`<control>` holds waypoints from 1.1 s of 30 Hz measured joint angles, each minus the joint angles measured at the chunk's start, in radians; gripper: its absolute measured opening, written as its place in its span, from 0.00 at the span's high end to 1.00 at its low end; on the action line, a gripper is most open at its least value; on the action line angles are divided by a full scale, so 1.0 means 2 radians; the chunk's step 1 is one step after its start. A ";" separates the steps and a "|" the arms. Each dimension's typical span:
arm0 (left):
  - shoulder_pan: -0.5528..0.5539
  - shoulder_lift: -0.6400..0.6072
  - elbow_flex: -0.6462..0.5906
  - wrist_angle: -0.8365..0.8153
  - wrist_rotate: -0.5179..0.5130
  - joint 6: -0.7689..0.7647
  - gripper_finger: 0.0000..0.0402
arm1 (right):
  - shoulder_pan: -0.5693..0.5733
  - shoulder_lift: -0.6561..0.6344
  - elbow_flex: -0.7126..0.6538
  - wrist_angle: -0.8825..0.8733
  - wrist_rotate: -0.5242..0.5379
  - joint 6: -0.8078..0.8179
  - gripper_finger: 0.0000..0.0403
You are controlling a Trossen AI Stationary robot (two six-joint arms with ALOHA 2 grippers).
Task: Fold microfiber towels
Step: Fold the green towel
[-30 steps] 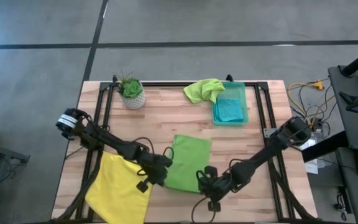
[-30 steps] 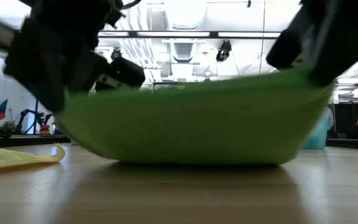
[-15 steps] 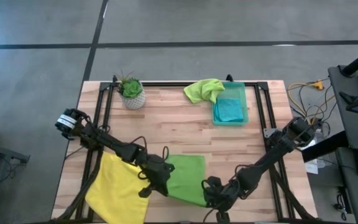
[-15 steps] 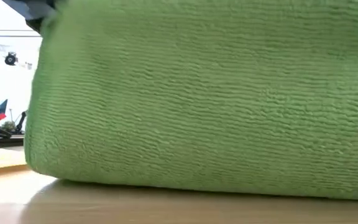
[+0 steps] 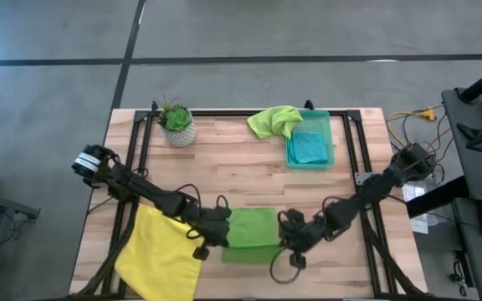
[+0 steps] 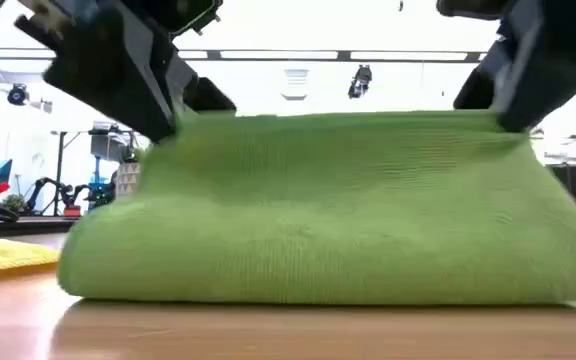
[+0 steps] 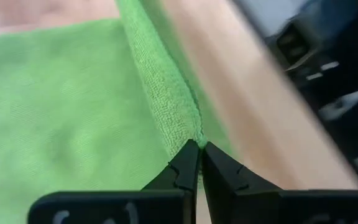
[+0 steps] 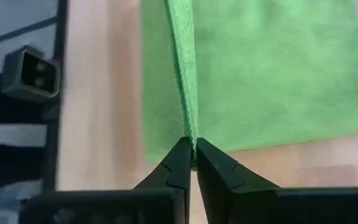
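Note:
A lime green microfiber towel lies near the table's front edge, its lifted edge strung between my two grippers. My left gripper is shut on its left end and my right gripper on its right end. In the low view the towel slopes down from both grippers, and its lower part rests on the table. A yellow towel lies flat at the near left. A second lime green towel drapes over the bin's rim. A teal towel lies in the bin. My left gripper pinches the left corner of the towel's lifted edge between its two fingertips, slanting down from the table's left. The edge runs straight toward the other gripper, and the towel's lower part lies on the table. My right gripper pinches the right corner of the same lifted edge between its two fingertips, slanting down from the table's right. One layer or several, I cannot tell. The towel hangs from that edge down to the table.
A translucent green bin stands at the far right and a small potted plant at the far left. A black frame runs around the tabletop. Bare wood lies between the held towel and the far objects.
Both grippers first dragged the green towel toward the table's near edge, then carried its held edge up and back toward the far edge. The towel, spread long a second ago, now covers a shorter patch, its lifted edge over the part lying on the table.

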 joint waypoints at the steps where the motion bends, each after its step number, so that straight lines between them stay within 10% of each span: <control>1: 0.000 -0.003 0.000 -0.008 -0.020 0.004 1.00 | -0.007 -0.006 -0.007 -0.001 0.000 -0.004 0.96; 33: 0.048 -0.019 -0.008 -0.081 -0.155 0.040 1.00 | -0.144 -0.031 -0.057 -0.002 -0.036 -0.122 0.96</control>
